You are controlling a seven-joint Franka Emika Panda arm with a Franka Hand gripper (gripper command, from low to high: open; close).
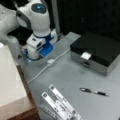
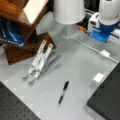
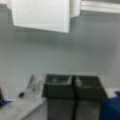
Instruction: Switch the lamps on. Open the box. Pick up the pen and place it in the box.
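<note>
The box point(image 1: 96, 48) stands shut at a front view's right, black lid down and white latch point(image 1: 85, 55) at its front; its corner point(image 2: 107, 100) and latch point(image 2: 99, 77) show again. The pen point(image 1: 93, 92) lies flat on the grey table in front of the box, and appears as the pen point(image 2: 63, 92). A white lamp shade point(image 2: 68, 11) stands at the back; I cannot tell whether it is lit. My gripper point(image 3: 74, 92) is shut and empty, low over the table beside the white cable's switch point(image 1: 50, 61), far from pen and box. A white block point(image 3: 41, 15) lies ahead of the fingers.
A white cable point(image 2: 86, 45) runs across the table from the lamp to the switch point(image 2: 105, 53). A metal folding stand point(image 1: 60, 105) sits near the front edge, also seen as the stand point(image 2: 38, 62). A wooden shelf point(image 2: 17, 27) with a white top borders the table.
</note>
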